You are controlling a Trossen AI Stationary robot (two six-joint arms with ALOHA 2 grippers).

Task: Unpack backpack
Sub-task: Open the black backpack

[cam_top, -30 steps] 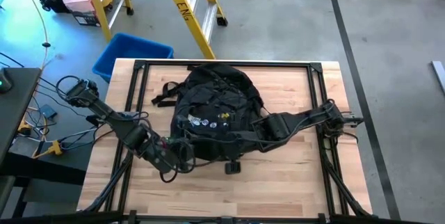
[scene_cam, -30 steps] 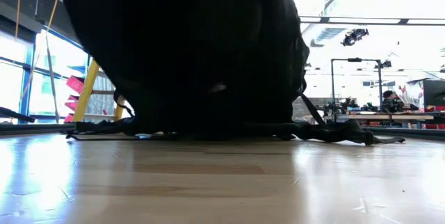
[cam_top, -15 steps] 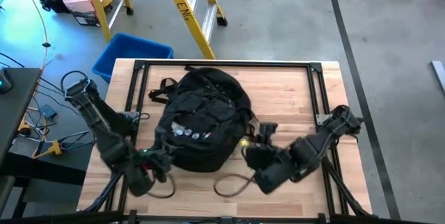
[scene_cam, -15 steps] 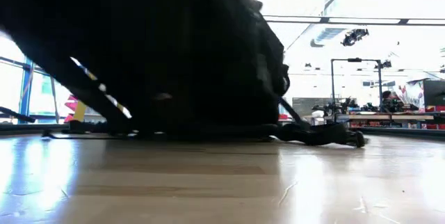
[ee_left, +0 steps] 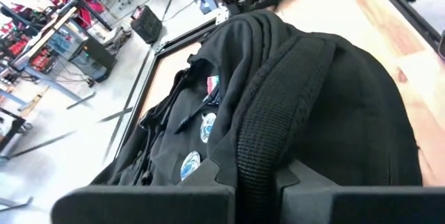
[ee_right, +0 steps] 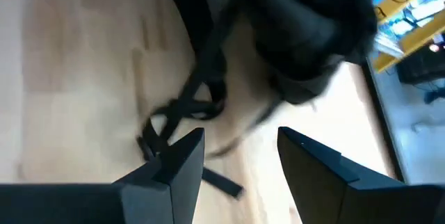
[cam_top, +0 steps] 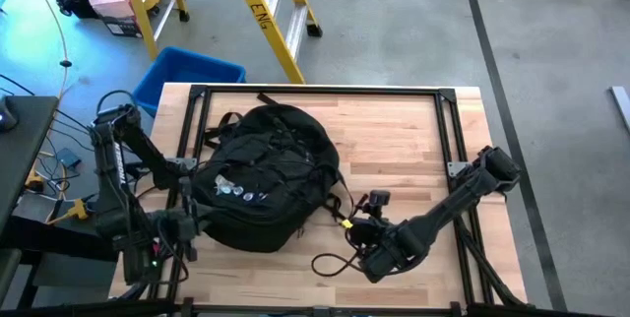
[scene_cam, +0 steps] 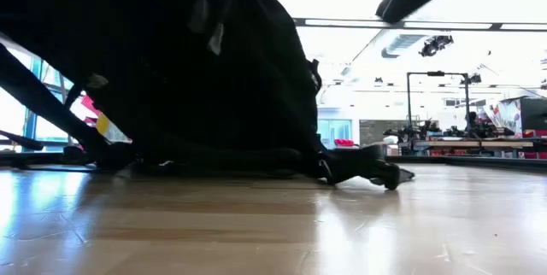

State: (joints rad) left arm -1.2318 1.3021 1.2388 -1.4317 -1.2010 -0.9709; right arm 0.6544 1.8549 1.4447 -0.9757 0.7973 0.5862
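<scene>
Backpack point(cam_top: 261, 191): on the table point(cam_top: 394, 140), badges up.
Left gripper point(ee_left: 259, 182): clamped on its strap point(ee_left: 274, 120).
Right gripper point(cam_top: 366, 248): beside backpack, fingers apart, empty.

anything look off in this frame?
Yes: the backpack sits off-center toward the table's left edge, its strap pinched in the shut left claw. A loose strap trails across the table by the open, empty right claw.

The backpack point(cam_top: 264, 187) lies on the table's point(cam_top: 394, 140) left half. The left gripper point(cam_top: 182, 230) sits at its left edge, the right gripper point(cam_top: 362, 233) just right of it.
</scene>
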